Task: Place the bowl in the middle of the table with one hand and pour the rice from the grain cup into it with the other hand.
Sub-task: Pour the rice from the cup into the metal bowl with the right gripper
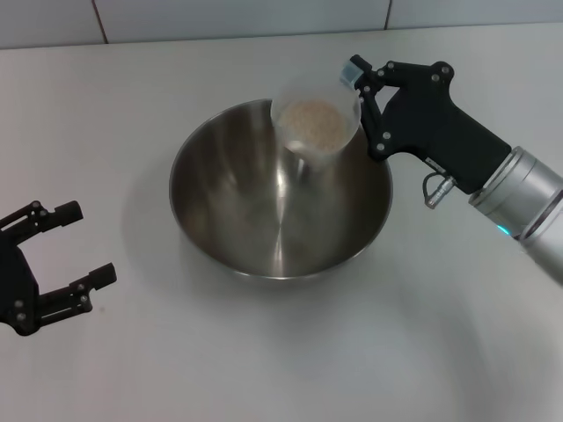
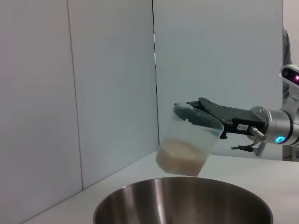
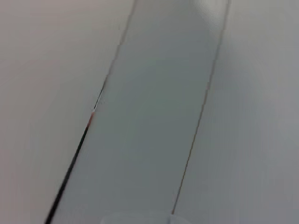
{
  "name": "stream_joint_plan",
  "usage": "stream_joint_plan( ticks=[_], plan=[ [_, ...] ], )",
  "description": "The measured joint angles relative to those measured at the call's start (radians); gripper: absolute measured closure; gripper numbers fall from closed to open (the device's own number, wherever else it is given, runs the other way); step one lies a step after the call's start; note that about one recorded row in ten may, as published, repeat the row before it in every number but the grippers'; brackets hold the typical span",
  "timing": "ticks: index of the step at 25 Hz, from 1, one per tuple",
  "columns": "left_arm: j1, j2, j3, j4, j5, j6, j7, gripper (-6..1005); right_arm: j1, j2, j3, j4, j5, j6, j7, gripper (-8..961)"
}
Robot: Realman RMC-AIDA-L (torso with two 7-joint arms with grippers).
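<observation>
You see the bowl (image 1: 280,204) standing upright near the middle of the worktop (image 1: 132,97), slightly toward its far edge. Its steel inside looks bare; no grains show in it.

The right gripper (image 1: 356,79) reaches in from the worktop's right side and holds the cup (image 1: 315,125) at the rim, fingers (image 1: 354,70) closed on it. The cup hangs above the far right part of the bowl, clear of the steel. In the left wrist view you see the cup (image 2: 188,145) tilted, its rim leaning toward the right gripper (image 2: 191,113), with its base above the bowl's rim (image 2: 182,198).

The rice (image 1: 312,123) lies as a pale mass in the lower part of the cup; from the side the rice (image 2: 181,157) fills roughly the bottom third.

The left gripper (image 1: 75,251) hovers by the middle of the worktop's left edge, well apart from the bowl, fingers (image 1: 92,280) spread wide and holding nothing.

The right wrist view shows you only pale wall panels (image 3: 154,112) and their seams.
</observation>
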Motion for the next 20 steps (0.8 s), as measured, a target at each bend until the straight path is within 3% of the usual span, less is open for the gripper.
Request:
stream_joint_plan(
  ticks=[17, 20],
  plan=[
    [-0.002, -0.003, -0.027, -0.003, -0.007, -0.009, 0.004, 181, -0.015, 0.003, 0.055, 0.177, 0.001, 0.054, -1.012, 943],
    [-0.003, -0.004, -0.029, -0.005, -0.004, -0.011, 0.004, 181, -0.016, 0.003, 0.057, 0.183, 0.001, 0.056, -1.093, 943]
  ],
)
